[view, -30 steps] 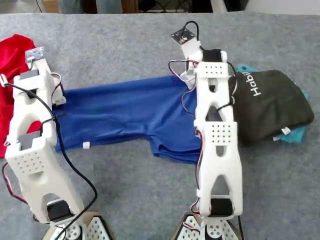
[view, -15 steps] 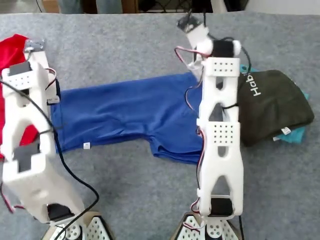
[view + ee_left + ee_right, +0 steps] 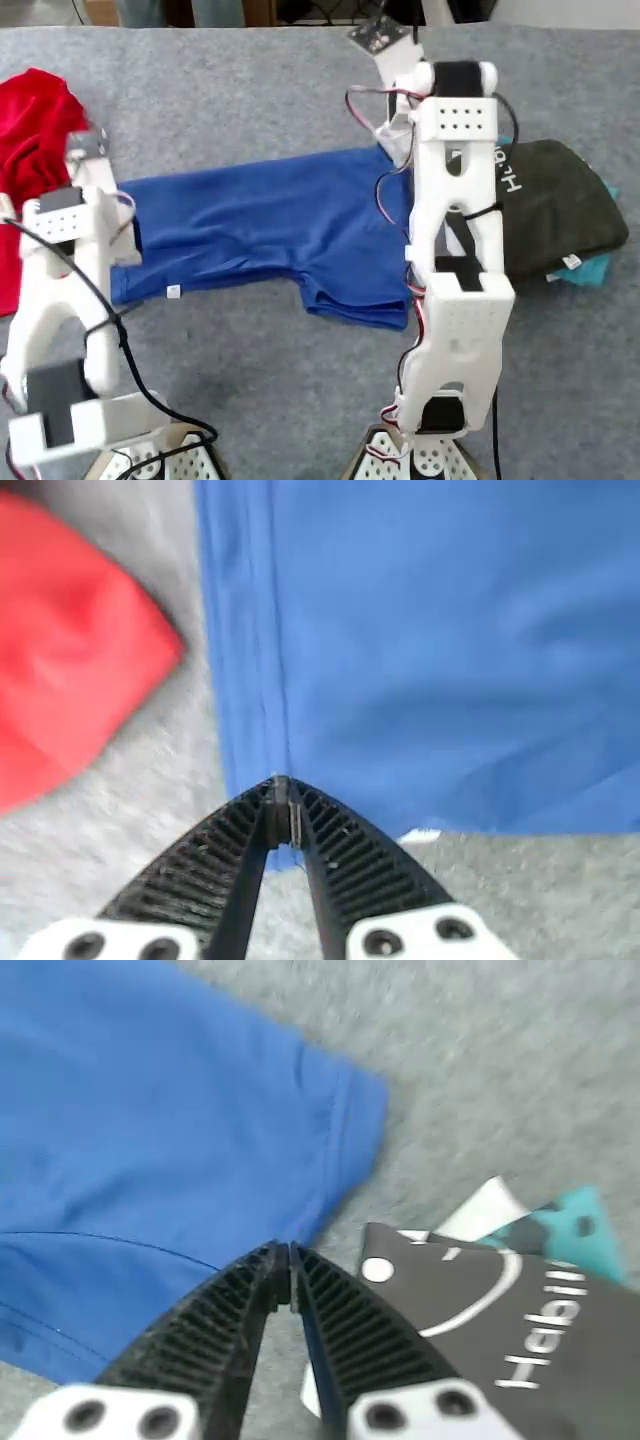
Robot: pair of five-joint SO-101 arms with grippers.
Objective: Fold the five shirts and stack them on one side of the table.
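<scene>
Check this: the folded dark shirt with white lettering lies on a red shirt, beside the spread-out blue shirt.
Not red: the folded dark shirt lies on a teal shirt, beside the spread-out blue shirt. The high view shows teal edges under it.

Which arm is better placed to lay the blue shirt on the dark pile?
Probably the right: the right hand hovers over the blue shirt beside the dark folded shirt. The left hand is just over the far hem, by the red shirt.
</scene>
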